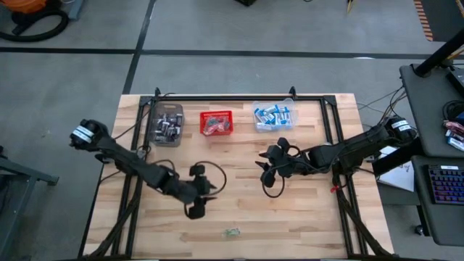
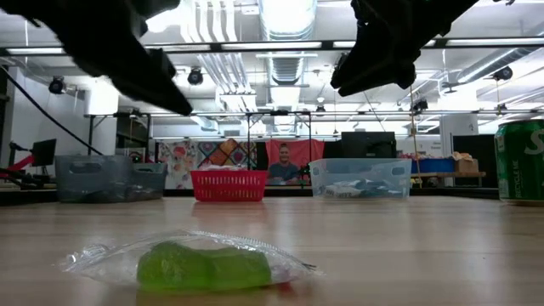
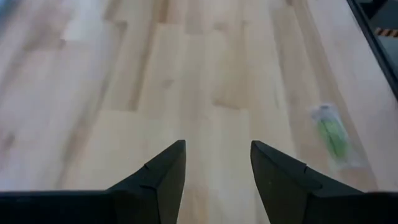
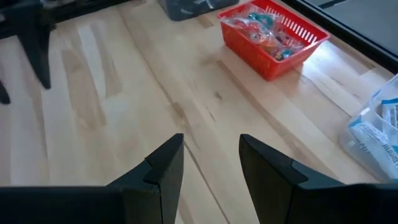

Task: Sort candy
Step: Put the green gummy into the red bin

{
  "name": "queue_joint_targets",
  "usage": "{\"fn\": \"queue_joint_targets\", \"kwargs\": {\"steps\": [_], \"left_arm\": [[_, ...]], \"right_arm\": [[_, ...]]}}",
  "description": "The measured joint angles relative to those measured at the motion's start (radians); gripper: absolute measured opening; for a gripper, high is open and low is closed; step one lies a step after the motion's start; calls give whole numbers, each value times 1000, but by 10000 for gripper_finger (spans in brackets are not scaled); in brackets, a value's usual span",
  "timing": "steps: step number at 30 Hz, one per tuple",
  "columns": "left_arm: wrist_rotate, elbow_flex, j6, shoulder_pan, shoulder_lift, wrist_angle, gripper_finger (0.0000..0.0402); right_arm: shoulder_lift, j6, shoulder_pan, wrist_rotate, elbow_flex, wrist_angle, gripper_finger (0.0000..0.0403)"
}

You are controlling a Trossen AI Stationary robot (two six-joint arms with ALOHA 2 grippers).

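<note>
Near the front edge: you have one green candy lying alone on the wooden table; soft, lumpy, sealed in a clear crinkled wrapper
Left gripper: low over bare planks, arm reaching in from the left; fingers parted, nothing held (candy well off to one side)
Right gripper: mid-table, fingers apart, empty
Back row: grey bin; red mesh basket; clear bin of blue-and-white packets

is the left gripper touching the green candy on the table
Apart. In the high view the left gripper sits over bare wood, with clear table between it and the green candy. The left wrist view shows open fingers, nothing between them.
</note>
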Motion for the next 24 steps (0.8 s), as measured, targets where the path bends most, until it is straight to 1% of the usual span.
{"fn": "queue_joint_targets", "kwargs": {"steps": [3, 7, 11, 15, 17, 21, 24], "left_arm": [[-2, 0, -43, -38, 32, 15, 164], [-3, 0, -52, -78, 79, 84, 164], [-3, 0, -10, -96, 154, 243, 164], [-3, 0, 20, -97, 258, 433, 164], [-3, 4, 18, -97, 304, 491, 164], [-3, 64, 13, -113, 377, 496, 171], [24, 146, 31, -126, 435, 466, 188]], "right_arm": [[0, 1, 13, -2, 0, 0, 148], [18, -64, 52, -7, 0, 2, 148], [57, -80, 88, -9, 0, 4, 148], [97, -87, 111, -9, 0, -1, 148], [113, -83, 124, -10, 0, -6, 148], [130, -71, 145, -78, 0, -8, 148], [130, -56, 152, -121, 0, -8, 148]]}}
